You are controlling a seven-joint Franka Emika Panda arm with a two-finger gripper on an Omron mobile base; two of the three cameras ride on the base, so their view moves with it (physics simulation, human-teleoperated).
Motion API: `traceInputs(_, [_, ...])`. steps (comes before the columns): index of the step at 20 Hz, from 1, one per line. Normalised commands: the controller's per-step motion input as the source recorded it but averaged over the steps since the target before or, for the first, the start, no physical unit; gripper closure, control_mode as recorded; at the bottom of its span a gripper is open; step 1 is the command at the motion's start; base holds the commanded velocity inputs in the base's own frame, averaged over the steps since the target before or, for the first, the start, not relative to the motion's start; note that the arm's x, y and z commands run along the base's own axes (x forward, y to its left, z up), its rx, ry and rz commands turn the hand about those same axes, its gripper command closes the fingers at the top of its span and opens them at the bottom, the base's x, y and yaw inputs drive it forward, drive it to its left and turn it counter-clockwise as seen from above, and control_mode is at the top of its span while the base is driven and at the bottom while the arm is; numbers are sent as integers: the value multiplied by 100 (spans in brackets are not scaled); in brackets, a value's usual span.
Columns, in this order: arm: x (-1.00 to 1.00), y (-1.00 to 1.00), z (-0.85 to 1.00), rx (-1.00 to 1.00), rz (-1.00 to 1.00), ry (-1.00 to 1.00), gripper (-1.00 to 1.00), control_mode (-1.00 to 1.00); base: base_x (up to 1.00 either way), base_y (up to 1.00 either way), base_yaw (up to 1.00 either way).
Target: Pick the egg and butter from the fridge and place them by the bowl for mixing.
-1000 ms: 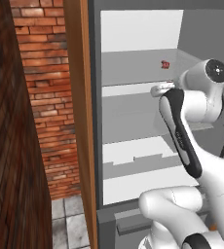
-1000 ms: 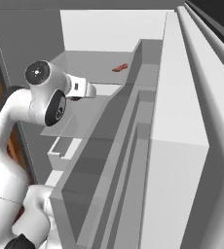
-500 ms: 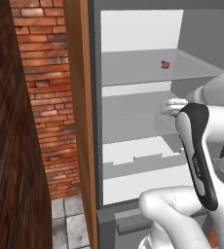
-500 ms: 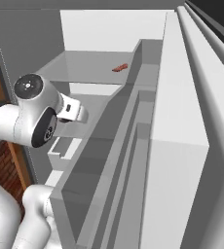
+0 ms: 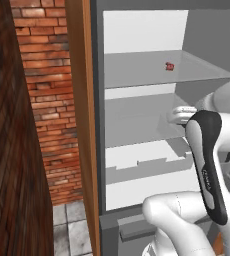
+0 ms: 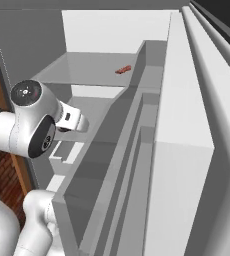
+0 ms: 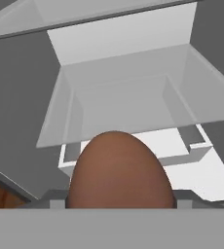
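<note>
Scene: a white robot arm reaches into the open fridge (image 5: 137, 125), a grey cabinet with a white interior and pale shelves.

Claw: the gripper (image 7: 115, 206) is clenched on the egg (image 7: 119, 170) — the hand view shows the brown rounded egg sitting right between the finger tips, bulging up from them and blocking much of the lower view.

Egg relative to claw: inside the grasp, centred, touching both sides.

Beyond the claw: ahead of it lie a pale shelf (image 7: 128, 102) and the white back wall; a tiny bright red item (image 5: 170, 66) rests on the shelf above the hand, well apart from it.

Step in hand: judged to be carrying the egg out of the fridge toward the bowl.

How to do it well: draw the hand straight back out between the shelves, keeping clear of the shelf edges and door racks (image 6: 137, 150), without tightening on the fragile shell — steady and level.

Still to do: the butter.
</note>
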Motion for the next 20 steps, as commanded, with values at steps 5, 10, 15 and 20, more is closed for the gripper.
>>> traceInputs(5, [0, 0, 0, 0, 0, 0, 100, 100, -84, 6, 0])
traceInputs(10, [0, 0, 0, 0, 0, 0, 100, 100, -93, 9, 0])
traceInputs(15, [0, 0, 0, 0, 0, 0, 100, 100, -94, 11, 0])
traceInputs(20, [0, 0, 0, 0, 0, 0, 100, 100, -94, 17, 0])
